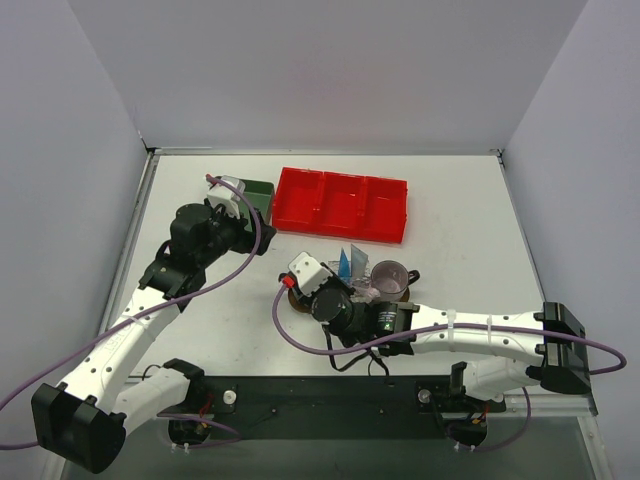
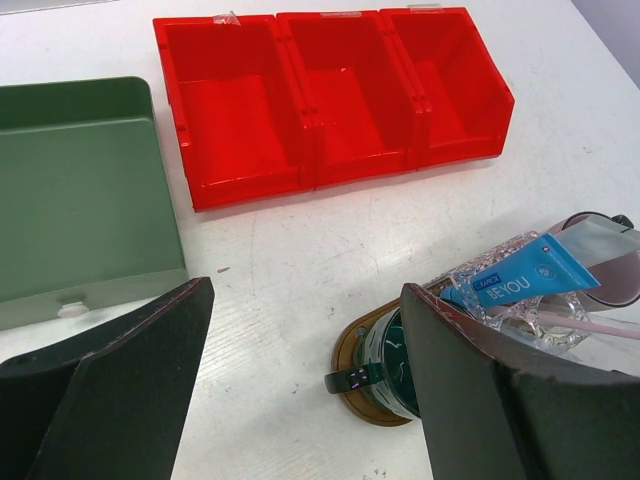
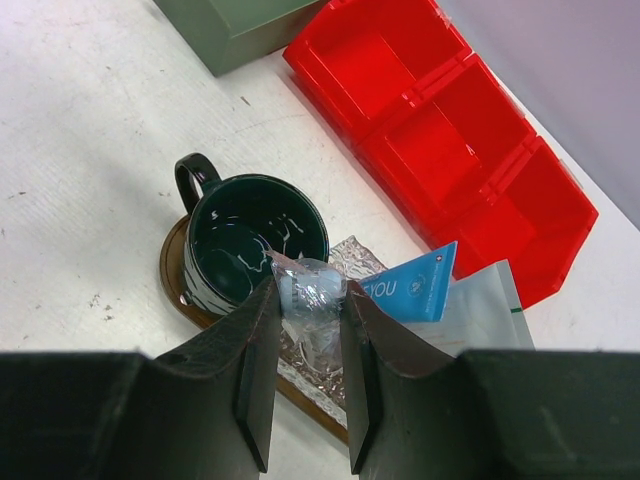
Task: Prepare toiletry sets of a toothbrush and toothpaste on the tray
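My right gripper is shut on a crinkled clear-plastic-wrapped pale item, held just over the near rim of the dark green mug. The mug stands on the brown wooden tray. A blue toothpaste tube and a white tube lean behind it, over a cut-glass piece. From above, the right gripper covers the tray's left end, with the pink mug to its right. My left gripper is open and empty, up beside the green box.
The red three-compartment bin lies at the back centre, its compartments empty. The green box sits left of it. A pink toothbrush lies by the glass piece. Grey walls close the table's back and sides.
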`<state>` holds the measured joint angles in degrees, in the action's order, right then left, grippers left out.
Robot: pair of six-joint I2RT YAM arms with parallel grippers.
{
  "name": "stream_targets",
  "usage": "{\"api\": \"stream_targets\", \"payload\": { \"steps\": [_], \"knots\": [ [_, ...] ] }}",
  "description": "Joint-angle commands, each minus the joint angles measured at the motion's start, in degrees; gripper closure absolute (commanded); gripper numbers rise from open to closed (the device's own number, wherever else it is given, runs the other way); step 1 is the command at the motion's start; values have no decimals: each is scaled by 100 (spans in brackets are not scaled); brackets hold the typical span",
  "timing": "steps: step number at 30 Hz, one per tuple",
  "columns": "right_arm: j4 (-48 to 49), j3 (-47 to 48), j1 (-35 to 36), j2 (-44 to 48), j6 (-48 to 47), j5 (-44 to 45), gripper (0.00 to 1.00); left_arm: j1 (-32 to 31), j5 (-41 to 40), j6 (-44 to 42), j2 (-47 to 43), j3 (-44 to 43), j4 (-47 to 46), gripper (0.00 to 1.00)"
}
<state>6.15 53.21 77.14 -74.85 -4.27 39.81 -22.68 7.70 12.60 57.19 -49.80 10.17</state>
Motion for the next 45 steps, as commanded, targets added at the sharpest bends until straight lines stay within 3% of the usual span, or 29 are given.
{"api": "stream_targets", "payload": {
  "steps": [1,14,27,42,45],
  "knots": [
    [220,-65,-94,40,163,35,100,26,-50,-100,-24,-232,-51,14],
    [229,-197,-270,41,339,-88,96,26,-41,-100,-6,-223,-51,14],
    [106,-100,-226,181,331,-140,56,26,-41,-100,-6,-232,-51,14],
    [18,-74,-182,497,392,-360,27,26,-32,-109,-6,-232,-51,14],
    [-35,-57,-182,594,427,-536,26,26,-32,-109,12,-223,-59,14]
  ]
}}
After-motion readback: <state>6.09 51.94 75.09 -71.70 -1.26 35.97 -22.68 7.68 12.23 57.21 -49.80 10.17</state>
